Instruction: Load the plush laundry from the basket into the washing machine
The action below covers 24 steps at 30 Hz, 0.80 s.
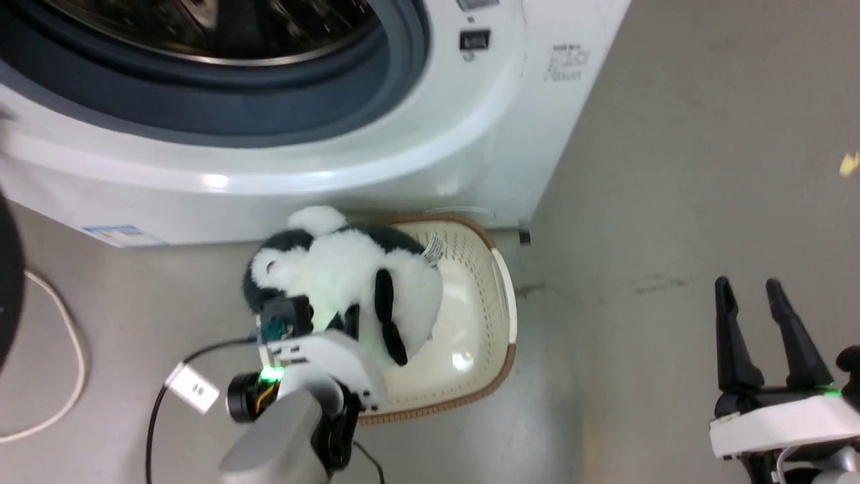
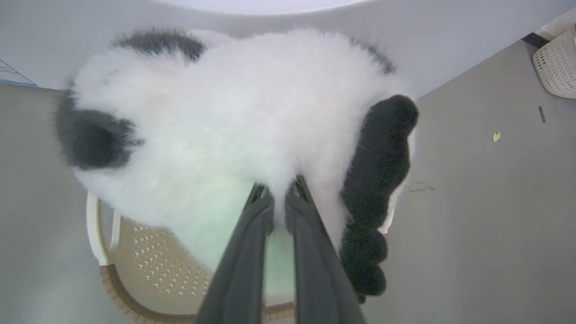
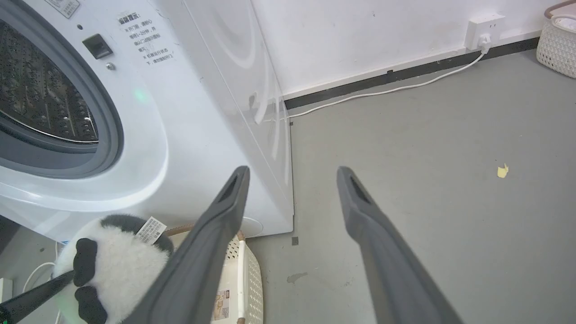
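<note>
Plush laundry [image 2: 234, 126] pinched in left end effector [image 2: 279, 187] above basket [image 1: 505, 302].

The grey floor [image 1: 672, 168] carried the washing machine [image 1: 470, 134], with the basket [image 1: 505, 302] just before its front. A white cable [image 1: 79, 349] looped at the left, and a small yellow scrap [image 1: 849, 163] lay well apart, right.

The plush laundry [image 1: 349, 269] is fluffy white with black patches. Its tag [image 1: 435, 247] is white with dark lines. The basket [image 1: 487, 296] is cream with rows of tiny holes and a brown rim. The washing machine [image 1: 269, 171] is white, with a grey ring [image 1: 282, 101] and shiny silver drum [image 1: 222, 27]. The floor [image 1: 672, 168] is grey.
</note>
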Motion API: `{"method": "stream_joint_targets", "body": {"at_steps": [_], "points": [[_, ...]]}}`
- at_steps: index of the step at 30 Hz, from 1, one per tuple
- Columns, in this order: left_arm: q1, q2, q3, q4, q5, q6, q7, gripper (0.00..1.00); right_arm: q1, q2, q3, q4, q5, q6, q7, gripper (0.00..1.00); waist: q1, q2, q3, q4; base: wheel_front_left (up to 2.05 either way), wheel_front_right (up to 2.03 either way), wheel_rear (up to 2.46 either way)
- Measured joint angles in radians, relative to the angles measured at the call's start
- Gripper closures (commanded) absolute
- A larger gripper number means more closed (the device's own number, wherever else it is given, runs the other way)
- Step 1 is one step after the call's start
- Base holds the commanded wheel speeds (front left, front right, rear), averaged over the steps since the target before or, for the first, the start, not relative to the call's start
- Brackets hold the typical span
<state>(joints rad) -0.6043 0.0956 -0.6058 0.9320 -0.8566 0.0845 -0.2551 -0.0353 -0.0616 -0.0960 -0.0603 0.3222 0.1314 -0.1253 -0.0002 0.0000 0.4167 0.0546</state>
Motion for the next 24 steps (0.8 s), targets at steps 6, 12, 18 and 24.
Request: {"method": "stream_joint_targets", "body": {"at_steps": [6,12,18,24], "points": [[0.157,0.035,0.083,-0.206,0.079,0.055,0.0,1.0,0.036,0.004,-0.001,0.012,-0.008,0.0,0.01,0.0,-0.0001,0.0,-0.09,0.033,0.0,0.0,0.0],[0.277,0.065,0.142,-0.399,0.143,0.104,0.0,1.0,0.067,0.007,0.003,0.022,-0.009,0.0,0.015,0.0,0.0001,0.0,-0.17,0.065,0.0,0.0,0.0],[0.366,0.093,0.177,-0.574,0.193,0.157,0.0,1.0,0.104,0.008,0.003,0.036,0.012,0.0,0.012,0.0,0.0001,0.0,-0.238,0.094,0.0,0.0,0.0],[0.386,0.137,0.185,-0.693,0.24,0.177,0.0,1.0,0.131,0.008,0.004,0.044,0.027,0.0,0.007,0.0,0.0001,0.0,-0.277,0.124,0.0,0.0,0.0]]}}
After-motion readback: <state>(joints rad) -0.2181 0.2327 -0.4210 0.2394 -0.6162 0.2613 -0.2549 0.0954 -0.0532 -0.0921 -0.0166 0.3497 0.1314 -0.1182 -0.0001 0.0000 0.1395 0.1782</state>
